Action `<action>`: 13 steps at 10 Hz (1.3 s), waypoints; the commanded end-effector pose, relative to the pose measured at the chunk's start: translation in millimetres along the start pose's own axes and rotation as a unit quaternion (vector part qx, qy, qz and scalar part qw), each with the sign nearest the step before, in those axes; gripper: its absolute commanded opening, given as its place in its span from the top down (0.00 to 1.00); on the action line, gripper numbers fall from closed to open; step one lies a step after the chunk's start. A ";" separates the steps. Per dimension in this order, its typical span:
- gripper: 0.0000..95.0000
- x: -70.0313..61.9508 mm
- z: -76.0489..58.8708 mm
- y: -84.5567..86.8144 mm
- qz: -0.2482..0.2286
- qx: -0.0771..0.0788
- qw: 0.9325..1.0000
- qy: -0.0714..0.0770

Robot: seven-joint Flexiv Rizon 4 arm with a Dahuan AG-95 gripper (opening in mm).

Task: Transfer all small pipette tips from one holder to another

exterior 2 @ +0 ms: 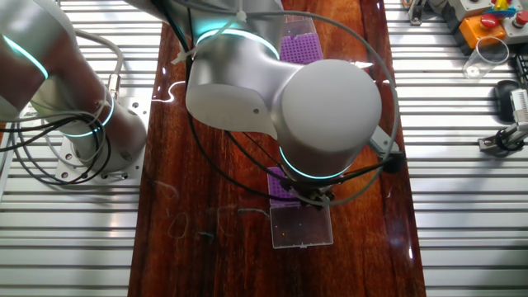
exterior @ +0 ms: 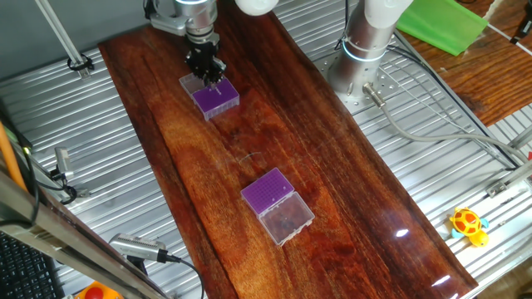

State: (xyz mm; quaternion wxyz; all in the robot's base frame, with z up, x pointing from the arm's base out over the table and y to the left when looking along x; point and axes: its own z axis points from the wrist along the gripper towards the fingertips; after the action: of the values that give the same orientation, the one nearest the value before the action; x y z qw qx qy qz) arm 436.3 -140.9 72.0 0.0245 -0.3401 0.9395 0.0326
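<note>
The arm (exterior 2: 280, 91) was smooth, rounded and silver-grey, with glowing cyan rings at its joints. Black cables looped beside it. Its base (exterior: 363, 50) was a silver cylinder. The small gripper (exterior: 208, 76) was black.

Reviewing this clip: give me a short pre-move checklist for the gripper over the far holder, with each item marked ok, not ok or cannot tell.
1. Gripper over the far holder: ok, directly above its purple insert.
2. Jaw state: cannot tell, fingers too small in one view, hidden by the arm in the other.
3. Tip held: cannot tell.
4. Near holder unobstructed: ok, purple insert exposed, lid open beside it.
5. Both holders on the wooden board: ok.
</note>
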 end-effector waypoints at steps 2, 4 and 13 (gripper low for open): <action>0.80 -5.8 -8.2 2.6 0.011 -0.009 1.000 -0.008; 0.80 -26.7 -17.4 16.8 0.023 -0.012 1.000 -0.007; 1.00 -107.1 -32.5 105.3 0.093 0.007 0.995 0.027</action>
State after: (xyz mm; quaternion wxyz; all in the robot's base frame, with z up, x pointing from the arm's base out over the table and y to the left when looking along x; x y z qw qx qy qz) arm 450.5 6.4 116.5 0.0004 -0.2359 0.9717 0.0135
